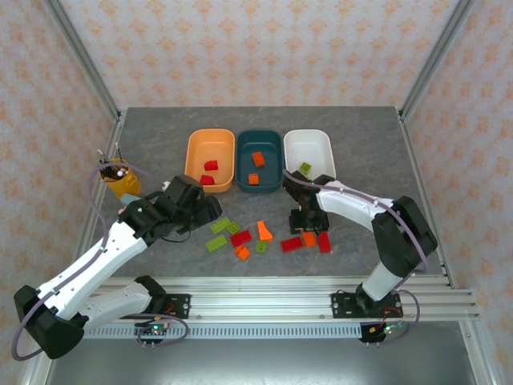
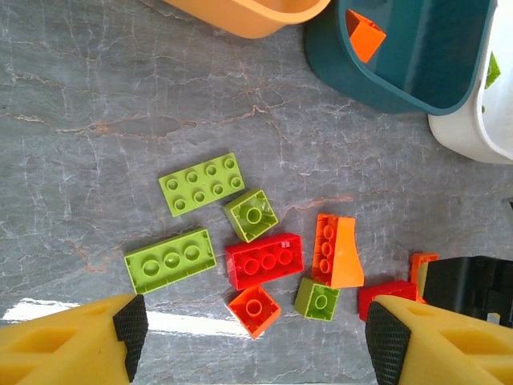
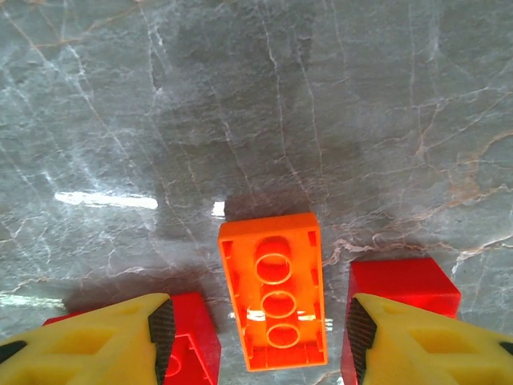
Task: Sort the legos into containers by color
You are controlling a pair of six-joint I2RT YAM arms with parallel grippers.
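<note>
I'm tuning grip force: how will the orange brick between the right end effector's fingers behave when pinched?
The orange brick looks like rigid moulded plastic, so it probably won't flex. Its glossy sides might slip in the right end effector. Lying flat on a broad face, it should slide rather than roll or tip.

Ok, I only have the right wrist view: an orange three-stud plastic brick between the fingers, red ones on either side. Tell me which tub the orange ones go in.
Observer: The dark teal rounded plastic tub, the middle one of three in a row at the far side, has two orange bricks in it.
Operator: Now tell me where the reds go.
Observer: The orange rounded plastic tub, just left of the teal one, holds two red bricks.
</note>
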